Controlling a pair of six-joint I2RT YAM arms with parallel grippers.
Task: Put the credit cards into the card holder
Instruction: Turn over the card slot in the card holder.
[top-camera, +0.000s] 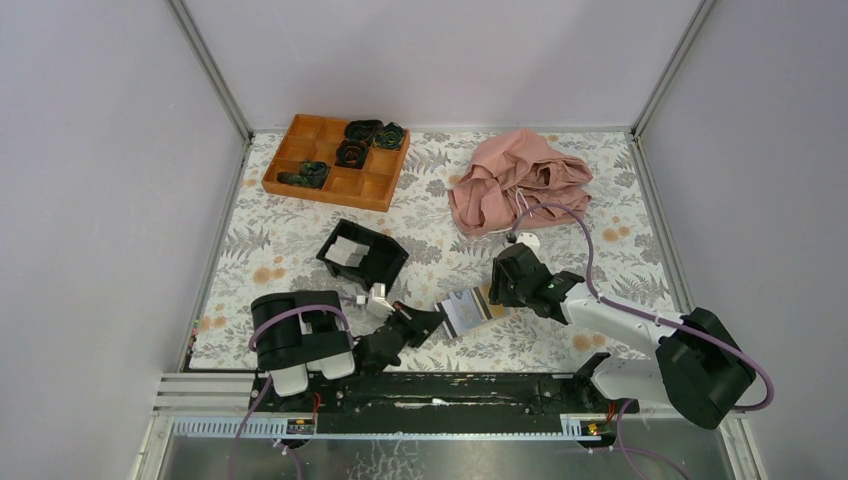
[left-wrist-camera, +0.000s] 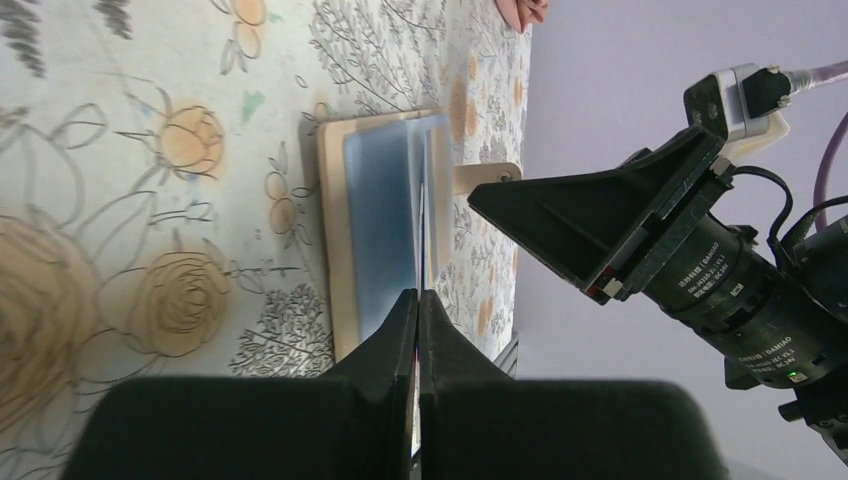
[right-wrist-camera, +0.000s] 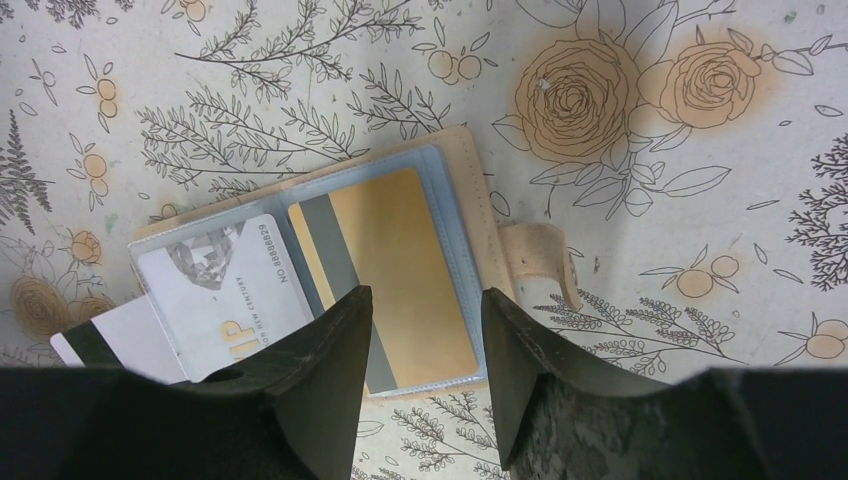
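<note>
The card holder (left-wrist-camera: 380, 220) lies open on the desk (right-wrist-camera: 700, 100), just under the right jaws. These are spread and do not press it down, so it could slide. The left jaws pinch a credit card (right-wrist-camera: 135, 330) flat and point it at a slot just ahead.

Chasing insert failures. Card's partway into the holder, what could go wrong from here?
1. The card pinched in the left gripper is only partly in the holder; a push might buckle it.
2. The right gripper stands open over the holder, which could slide.
</note>
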